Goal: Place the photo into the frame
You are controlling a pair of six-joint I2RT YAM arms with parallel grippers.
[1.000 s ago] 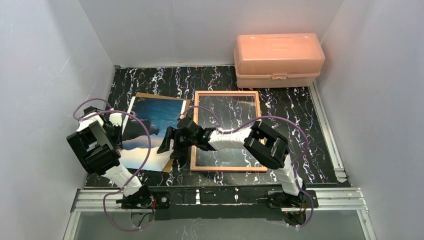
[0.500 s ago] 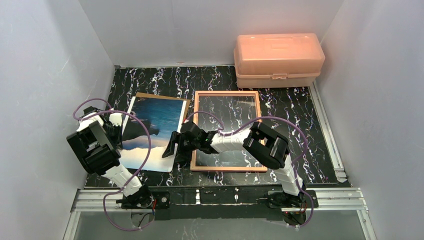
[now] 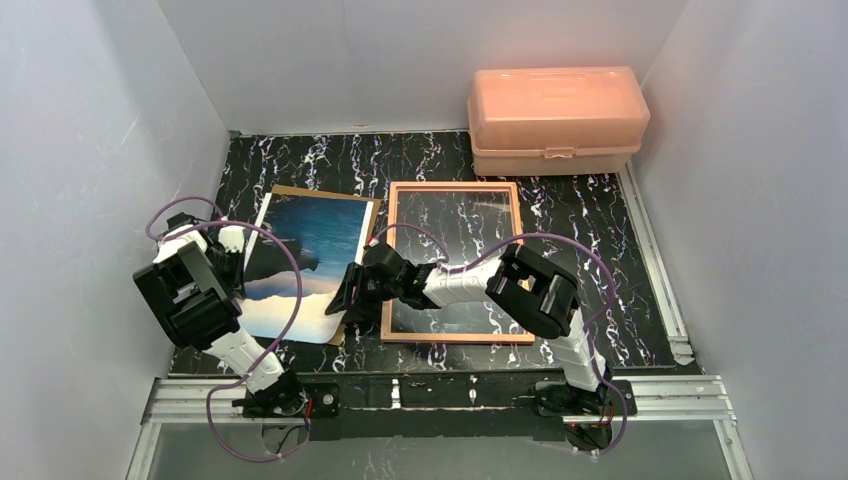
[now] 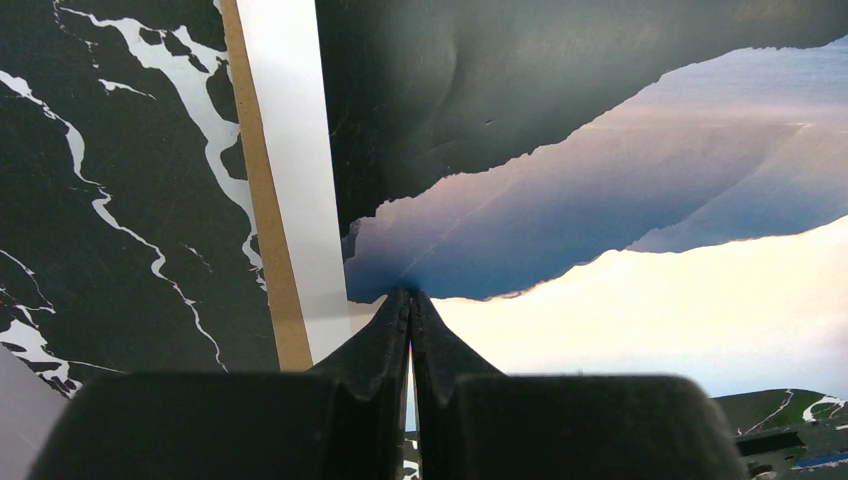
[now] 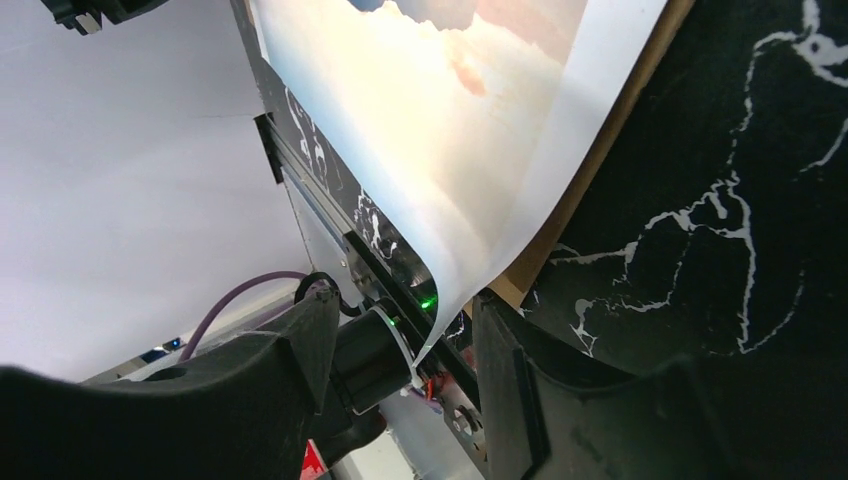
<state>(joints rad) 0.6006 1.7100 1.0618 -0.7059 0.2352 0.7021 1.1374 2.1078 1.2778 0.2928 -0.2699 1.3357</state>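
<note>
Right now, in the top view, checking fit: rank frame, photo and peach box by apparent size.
1. frame.
2. peach plastic box, close to it, so unsure.
3. photo, smallest, partly hidden by the left arm.

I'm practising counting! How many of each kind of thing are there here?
Blue sky-and-clouds photo print: 1
Thin pink rectangular frame: 1
Brown backing board: 1
Peach plastic box: 1
Black-and-white robot arms: 2
Total: 6
</note>
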